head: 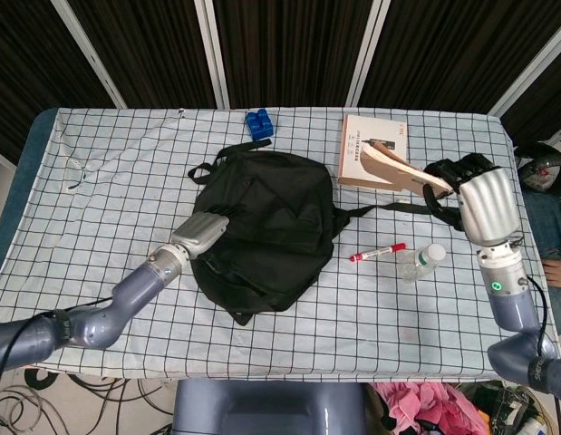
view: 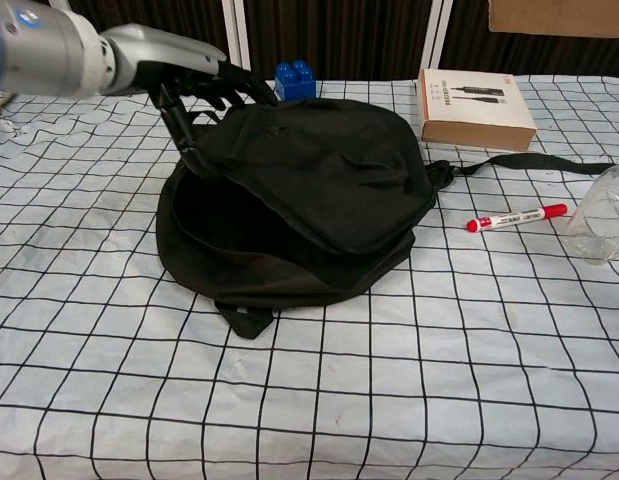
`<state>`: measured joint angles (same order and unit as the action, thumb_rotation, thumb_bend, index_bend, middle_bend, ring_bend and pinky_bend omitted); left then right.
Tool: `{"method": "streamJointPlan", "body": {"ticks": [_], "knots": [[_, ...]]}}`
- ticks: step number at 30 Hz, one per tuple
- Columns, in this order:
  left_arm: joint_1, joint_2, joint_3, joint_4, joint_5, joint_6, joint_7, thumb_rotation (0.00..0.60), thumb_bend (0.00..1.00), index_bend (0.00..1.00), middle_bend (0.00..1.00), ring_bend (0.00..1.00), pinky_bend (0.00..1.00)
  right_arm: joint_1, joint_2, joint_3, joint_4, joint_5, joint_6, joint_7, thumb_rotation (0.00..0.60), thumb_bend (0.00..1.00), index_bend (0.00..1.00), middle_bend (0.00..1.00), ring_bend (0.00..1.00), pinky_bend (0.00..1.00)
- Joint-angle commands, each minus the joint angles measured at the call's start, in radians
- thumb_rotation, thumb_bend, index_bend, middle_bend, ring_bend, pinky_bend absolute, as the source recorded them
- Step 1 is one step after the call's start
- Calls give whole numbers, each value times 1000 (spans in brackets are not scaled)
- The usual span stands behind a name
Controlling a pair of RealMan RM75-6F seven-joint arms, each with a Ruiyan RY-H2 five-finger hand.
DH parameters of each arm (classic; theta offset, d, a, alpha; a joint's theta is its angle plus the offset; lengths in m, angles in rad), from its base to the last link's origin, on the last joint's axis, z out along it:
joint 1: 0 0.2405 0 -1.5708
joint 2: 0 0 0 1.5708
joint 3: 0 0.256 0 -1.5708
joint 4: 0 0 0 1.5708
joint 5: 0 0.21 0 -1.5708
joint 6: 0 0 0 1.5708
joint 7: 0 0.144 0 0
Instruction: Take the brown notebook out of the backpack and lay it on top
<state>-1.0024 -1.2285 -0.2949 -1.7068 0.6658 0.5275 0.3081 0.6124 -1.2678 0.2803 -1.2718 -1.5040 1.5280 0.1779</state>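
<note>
The black backpack (head: 266, 217) lies in the middle of the table, its top flap (view: 319, 175) folded over the opening. My left hand (head: 202, 236) is at the bag's left edge; in the chest view the left hand (view: 201, 92) grips the flap's rim, fingers over it and thumb under. My right hand (head: 475, 192) holds the brown notebook (head: 400, 169) in the air, right of the bag and over the cardboard box (head: 371, 145). In the chest view only the lower edge of the notebook (view: 559, 16) shows at the top right.
A red marker (head: 378, 252) and a clear plastic bottle (head: 421, 262) lie right of the bag. The bag's strap (head: 416, 208) trails toward my right hand. A blue brick (head: 258, 122) sits behind the bag. A cable (head: 76, 172) lies far left.
</note>
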Motion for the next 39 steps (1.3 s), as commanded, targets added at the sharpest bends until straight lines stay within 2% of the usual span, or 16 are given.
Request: {"method": "streamJointPlan", "body": {"ticks": [1,4,6,8,14,19,22,30,32,35,37,39], "knots": [[-37,248,10,-168,-79,-189,-89,600,8,80,0,0,0,29,-30,9,26,16,-43,2,600,567,680,595,643,503],[-51,384,10,-211,-74,-261,-127,600,12,77,0,0,0,58,-62,9,51,19,-86,-13,600,568,680,594,642,503],[-34,421,7,-227,-42,-207,-129,600,13,87,1,0,0,76,-83,8,69,19,-108,-28,600,567,680,594,641,502],[4,431,5,-250,10,-91,-123,600,16,100,4,0,0,96,-115,5,92,15,-127,-57,600,568,680,594,641,503],[111,344,17,-231,191,210,-109,600,21,120,14,0,0,152,-208,-36,152,-31,-177,-162,600,567,680,587,636,503],[168,239,11,-155,325,365,-165,600,22,129,29,0,0,191,-287,-67,187,-71,-207,-222,600,567,679,580,634,503],[184,198,11,-117,379,404,-203,600,22,131,34,0,0,219,-338,-87,202,-93,-234,-257,600,568,679,579,634,504],[188,167,21,-80,425,412,-226,600,23,140,36,0,0,255,-444,-138,250,-97,-339,-315,600,550,662,551,595,477],[188,163,22,-77,427,410,-228,600,23,141,36,0,0,253,-461,-147,253,-88,-360,-319,600,464,594,502,545,440],[188,157,24,-71,429,412,-228,600,23,142,37,0,0,241,-477,-161,244,-49,-420,-343,600,297,386,348,424,359],[188,155,24,-69,427,410,-228,600,23,142,37,0,0,228,-468,-166,199,-13,-463,-347,600,242,266,249,365,334],[189,154,24,-66,427,412,-229,600,23,142,36,0,0,212,-454,-164,141,16,-478,-343,600,204,100,121,286,300]]}}
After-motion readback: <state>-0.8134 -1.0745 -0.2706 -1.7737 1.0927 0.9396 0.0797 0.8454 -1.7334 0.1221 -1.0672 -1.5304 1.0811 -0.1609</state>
